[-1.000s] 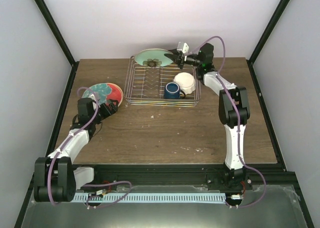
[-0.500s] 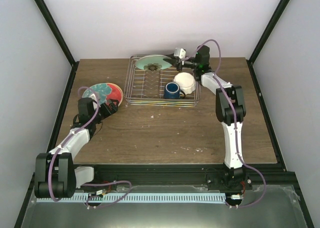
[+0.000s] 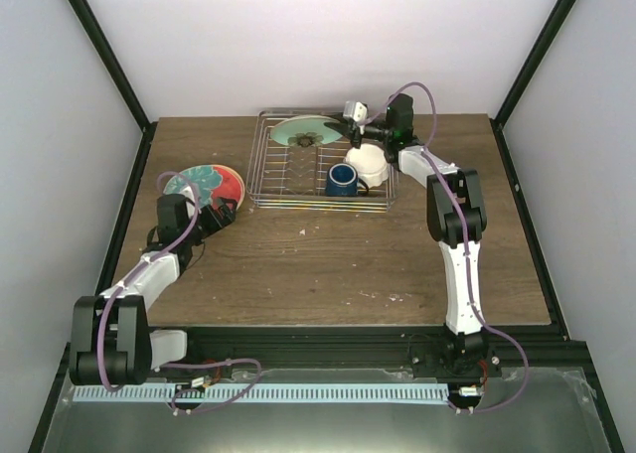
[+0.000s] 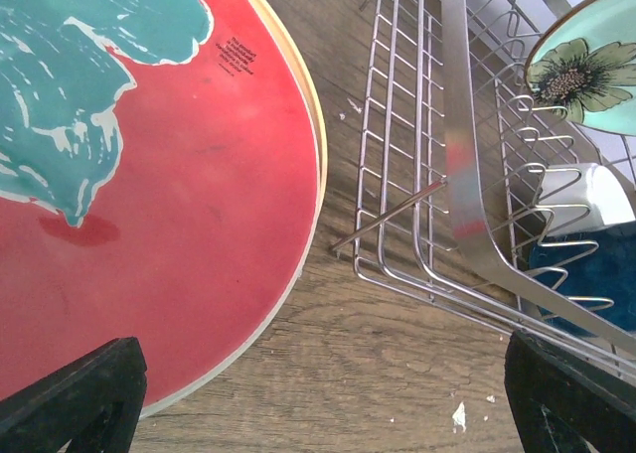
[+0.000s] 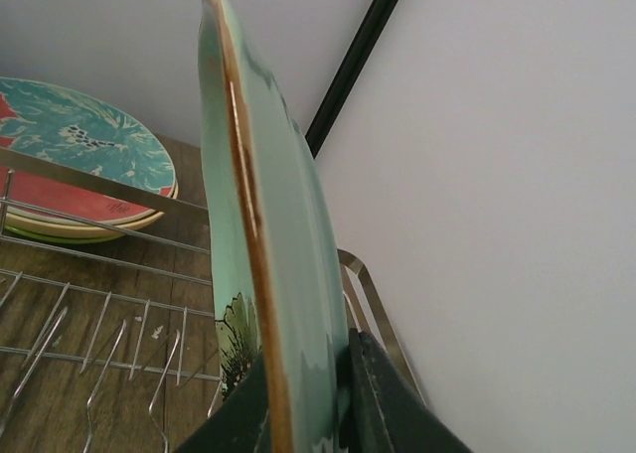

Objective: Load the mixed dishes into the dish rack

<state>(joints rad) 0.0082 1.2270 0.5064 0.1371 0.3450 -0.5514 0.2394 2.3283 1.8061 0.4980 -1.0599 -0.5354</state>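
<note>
The wooden table (image 3: 338,259) carries the dish rack (image 3: 298,180) and, left of it, stacked plates (image 3: 206,185).

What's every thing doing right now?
dish rack: on the table, partly loaded.
green flower plate: on edge at rack's far side, gripped.
right gripper: shut on that plate.
left gripper: open, empty.
red plate: lying flat, left of rack.
blue mug: upright in rack.
white dish: in rack beside mug.
</note>
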